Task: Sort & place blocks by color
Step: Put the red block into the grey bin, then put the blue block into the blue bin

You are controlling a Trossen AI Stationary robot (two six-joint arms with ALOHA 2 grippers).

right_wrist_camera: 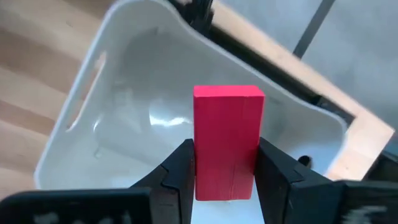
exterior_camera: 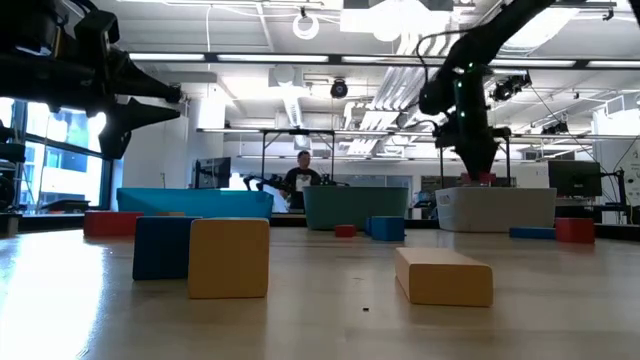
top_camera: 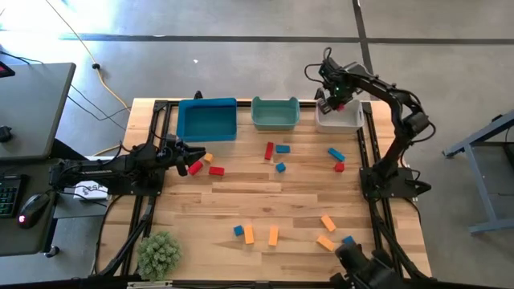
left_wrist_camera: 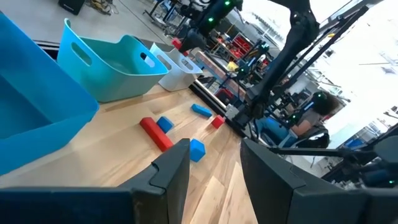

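Sorting at an early stage. The right gripper point(right_wrist_camera: 225, 167), at the upper right of the overhead view, is closed on a red block point(right_wrist_camera: 227, 142) and holds it directly above the white bin point(right_wrist_camera: 124, 81), whose interior shows no blocks in the wrist view; release has not yet happened. The left gripper point(top_camera: 183, 154), at centre left of the overhead view just below the blue bin point(top_camera: 207, 120), has its fingers parted and empty, with a red block point(top_camera: 195, 167) close by. The teal bin point(top_camera: 275, 112), upper centre, appears empty as well. Nearly everything remains unsorted on the table point(top_camera: 241, 201): red and blue blocks across the middle band, orange and blue blocks point(top_camera: 273, 234) along the lower part. A potted plant point(top_camera: 158, 254) sits at the lower left corner, away from the work. Nothing lies between the held block and the bin. A person point(exterior_camera: 302, 176) appears in the room behind, in the level view.
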